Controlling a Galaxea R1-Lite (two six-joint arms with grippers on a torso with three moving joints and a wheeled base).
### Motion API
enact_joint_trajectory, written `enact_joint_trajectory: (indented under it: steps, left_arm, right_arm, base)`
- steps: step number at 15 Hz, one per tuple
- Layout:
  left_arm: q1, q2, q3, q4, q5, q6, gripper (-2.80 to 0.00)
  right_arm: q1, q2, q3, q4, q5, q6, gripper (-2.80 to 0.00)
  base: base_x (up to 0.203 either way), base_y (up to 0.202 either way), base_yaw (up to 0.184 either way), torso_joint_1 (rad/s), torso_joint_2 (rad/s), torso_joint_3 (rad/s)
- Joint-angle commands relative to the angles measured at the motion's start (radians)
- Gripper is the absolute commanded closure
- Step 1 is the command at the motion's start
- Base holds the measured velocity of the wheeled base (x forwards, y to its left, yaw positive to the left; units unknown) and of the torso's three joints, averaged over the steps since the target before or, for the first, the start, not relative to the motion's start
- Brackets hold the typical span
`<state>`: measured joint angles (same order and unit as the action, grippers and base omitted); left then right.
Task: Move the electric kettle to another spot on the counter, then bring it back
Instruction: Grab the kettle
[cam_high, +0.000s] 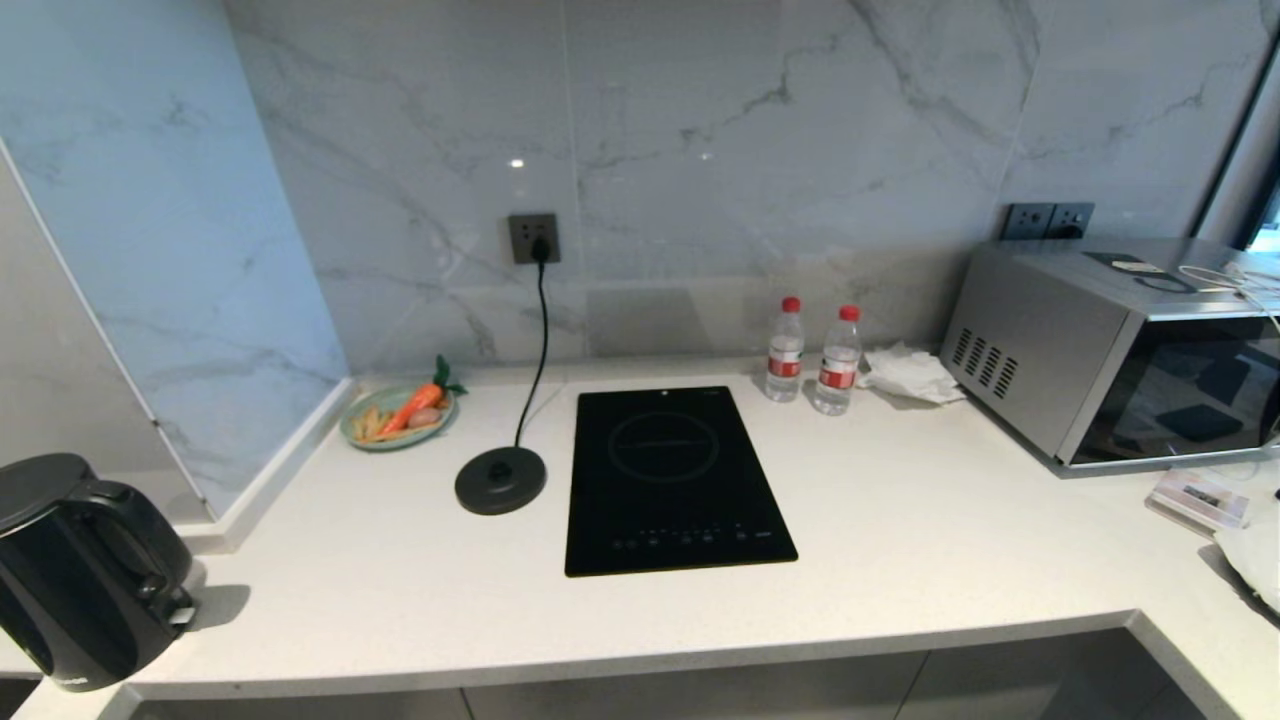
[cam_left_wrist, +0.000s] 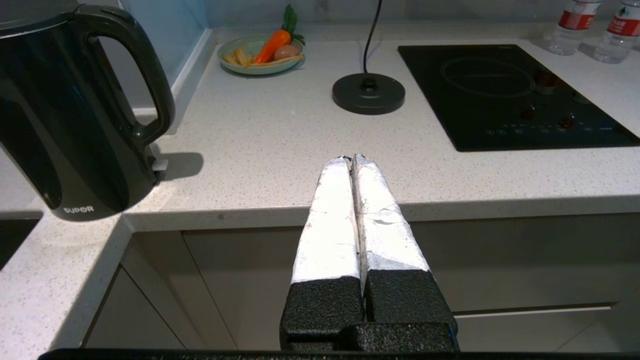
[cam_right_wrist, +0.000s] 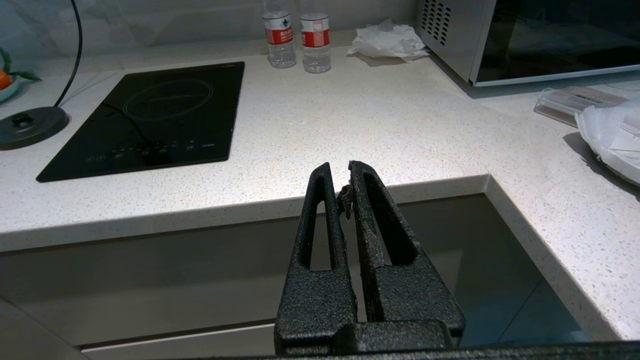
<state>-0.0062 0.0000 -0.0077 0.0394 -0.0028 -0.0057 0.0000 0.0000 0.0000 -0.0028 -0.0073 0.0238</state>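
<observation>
At worktop (cam_high: 900, 560) front-left corner: electric kettle (cam_high: 85, 570) upright | left claw (cam_left_wrist: 351, 159) nearer, pressed together; right claw (cam_right_wrist: 340, 172) pressed together

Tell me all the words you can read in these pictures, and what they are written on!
"SUPOR": on the electric kettle, low on its side.
Red labels on the two water bottles: too small to read.
Touch-button marks along the front of the induction hob: too small to read.
Small card at the counter's right end: blurred.
Nothing else readable.
</observation>
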Motion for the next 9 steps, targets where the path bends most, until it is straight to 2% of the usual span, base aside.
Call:
enact_joint_trajectory:
  steps: [1, 9]
  left_arm:
    - [0.0, 0.0, 0.0, 0.001, 0.0, 0.0, 0.0]
    - [0.002, 0.0, 0.0, 0.001, 0.0, 0.0, 0.0]
  right_arm:
    - [0.0, 0.002, 0.0, 0.0, 0.0, 0.001, 0.0]
    - [0.0, 0.0, 0.0, 0.0, 0.0, -0.004, 0.0]
  base:
    - [0.0, 0.0, 0.0, 0.0, 0.0, 0.0]
    - [0.0, 0.0, 0.0, 0.0, 0.0, 0.0]
